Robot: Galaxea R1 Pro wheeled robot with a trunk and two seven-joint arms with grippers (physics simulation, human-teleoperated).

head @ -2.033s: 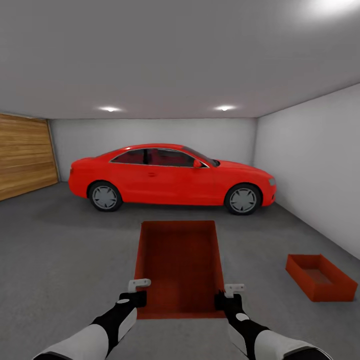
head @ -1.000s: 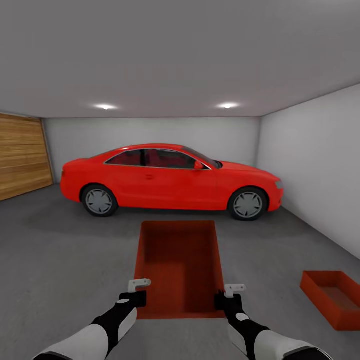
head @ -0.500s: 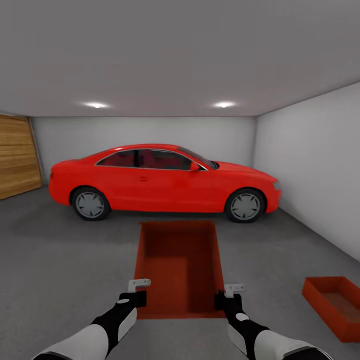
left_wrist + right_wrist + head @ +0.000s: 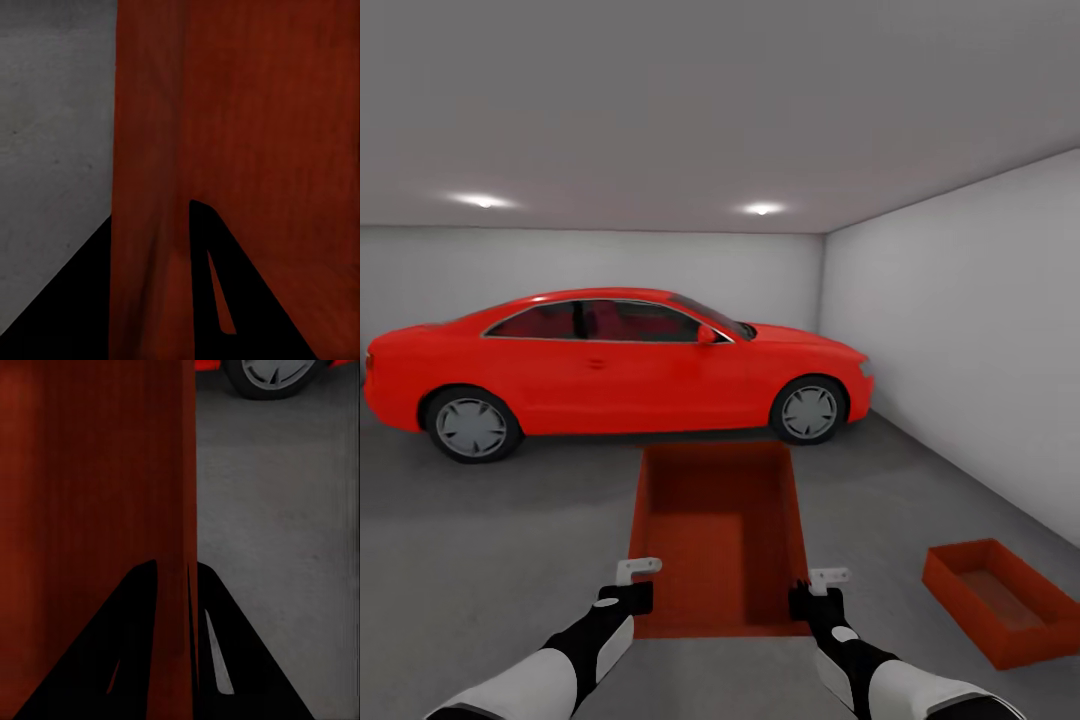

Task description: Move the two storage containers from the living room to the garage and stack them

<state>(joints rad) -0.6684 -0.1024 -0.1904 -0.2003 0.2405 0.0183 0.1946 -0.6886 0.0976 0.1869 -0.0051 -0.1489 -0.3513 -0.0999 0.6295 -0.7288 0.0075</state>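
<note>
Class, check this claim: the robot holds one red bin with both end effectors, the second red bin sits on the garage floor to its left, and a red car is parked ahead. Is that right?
Not quite. The second bin sits on the floor to the robot's right, as the head view shows. The rest holds: both the left end effector and right end effector grip the held bin, with the car ahead.

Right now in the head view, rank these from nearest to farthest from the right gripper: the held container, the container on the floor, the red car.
1. Held container: the right gripper has its jaws clamped on the right wall.
2. Container on the floor: off to the right, by the white wall.
3. Red car: parked straight ahead, across the garage.
</note>
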